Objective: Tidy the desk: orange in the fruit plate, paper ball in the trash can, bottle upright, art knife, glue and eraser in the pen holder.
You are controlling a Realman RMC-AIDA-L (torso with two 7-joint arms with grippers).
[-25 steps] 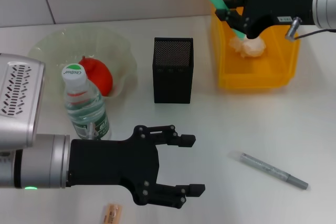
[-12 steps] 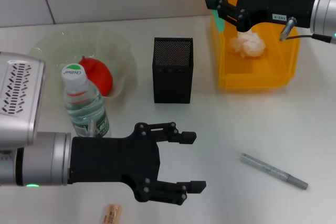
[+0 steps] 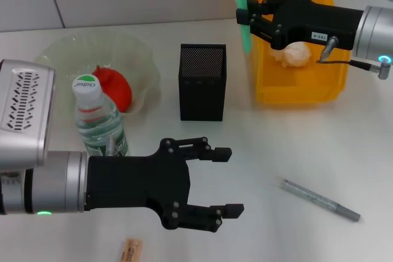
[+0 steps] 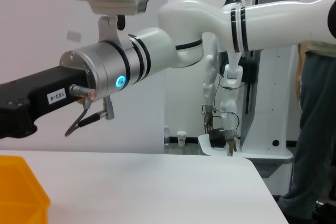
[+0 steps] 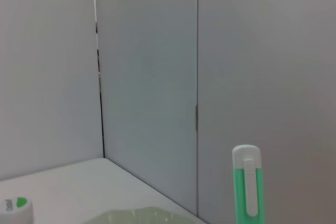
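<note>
My right gripper (image 3: 249, 16) is shut on the green-and-white art knife (image 3: 241, 1) (image 5: 247, 192), held upright in the air between the yellow trash can (image 3: 298, 96) and the black mesh pen holder (image 3: 202, 81). The paper ball (image 3: 295, 54) lies in the trash can. The orange (image 3: 115, 87) rests in the pale-green fruit plate (image 3: 61, 47). The bottle (image 3: 98, 121) stands upright in front of the plate. My left gripper (image 3: 222, 181) hovers open near the front, to the right of the bottle. The tan eraser (image 3: 131, 251) lies at the front edge, below it. A grey pen-shaped stick (image 3: 319, 199), perhaps the glue, lies front right.
A white wall runs behind the table. The left wrist view shows my right arm (image 4: 79, 87) and a corner of the trash can (image 4: 21, 187). The pen holder stands about a hand's width left of the trash can.
My right gripper has carried the art knife left, from over the trash can toward the pen holder, turning it upright. The left gripper has barely shifted.
</note>
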